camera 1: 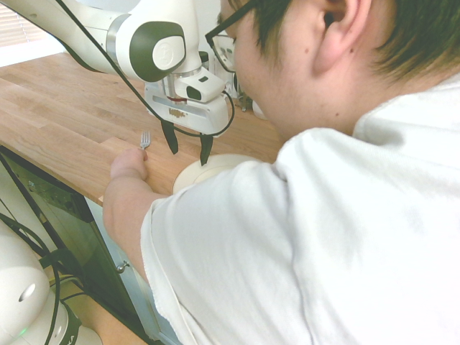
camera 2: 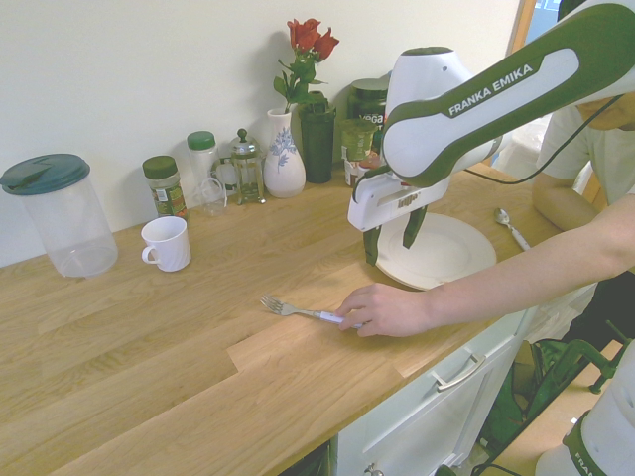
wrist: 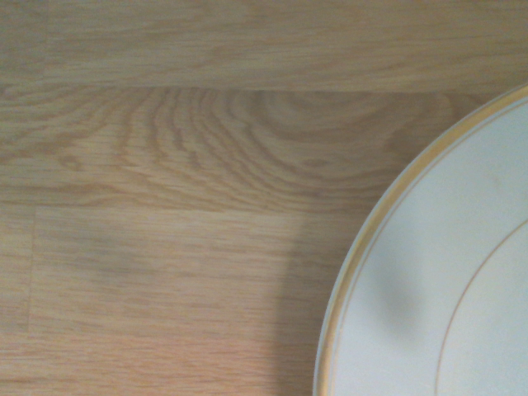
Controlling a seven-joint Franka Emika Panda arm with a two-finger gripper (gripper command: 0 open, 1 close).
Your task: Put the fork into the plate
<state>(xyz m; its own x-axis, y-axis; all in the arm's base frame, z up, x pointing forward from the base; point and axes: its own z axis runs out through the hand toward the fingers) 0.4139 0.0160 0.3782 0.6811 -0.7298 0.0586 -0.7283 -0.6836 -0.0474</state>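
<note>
The fork (camera 2: pixel 289 308) lies on the wooden counter with its silver tines pointing left. A person's hand (camera 2: pixel 385 309) covers its white handle. In the first exterior view the tines of the fork (camera 1: pixel 145 140) stick up from that hand (camera 1: pixel 129 164). The white plate (camera 2: pixel 446 256) sits to the right of the fork. My gripper (camera 2: pixel 393 243) hangs just above the plate's near-left rim, open and empty. The same gripper (camera 1: pixel 188 147) shows its dark fingers spread over the plate (camera 1: pixel 198 172). The wrist view has the plate's rim (wrist: pixel 371 247) beside bare wood.
A spoon (camera 2: pixel 511 226) lies right of the plate. A white mug (camera 2: pixel 167 243), a lidded plastic jug (camera 2: pixel 60 213), jars, a French press (camera 2: pixel 245 164) and a vase of roses (camera 2: pixel 285 149) line the back wall. The person's body (camera 1: pixel 323 215) blocks much of the first exterior view.
</note>
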